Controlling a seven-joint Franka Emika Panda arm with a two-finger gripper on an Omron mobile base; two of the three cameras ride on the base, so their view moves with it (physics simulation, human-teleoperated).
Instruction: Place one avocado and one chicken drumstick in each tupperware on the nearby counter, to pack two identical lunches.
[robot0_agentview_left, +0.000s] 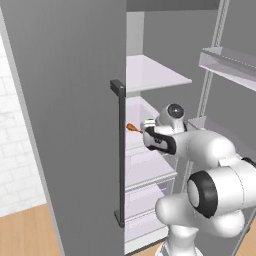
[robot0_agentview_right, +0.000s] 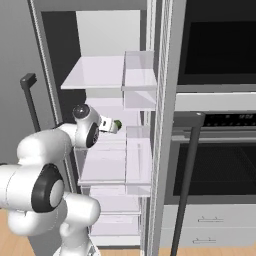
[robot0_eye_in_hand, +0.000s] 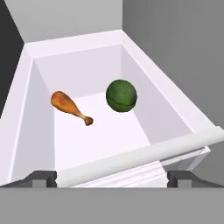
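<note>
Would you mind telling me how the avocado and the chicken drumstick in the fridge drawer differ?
The avocado is dark green and round; the chicken drumstick is orange-brown and elongated, tapering to a thin bone end. In the hand view the avocado sits right of the drumstick, apart from it. Both lie loose in the same white drawer, with neither gripped.

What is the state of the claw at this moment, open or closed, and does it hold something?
Claw: open and holding nothing; its tips stand wide apart at the white drawer's front rim, short of the orange-brown chicken drumstick and dark-green avocado inside.
</note>
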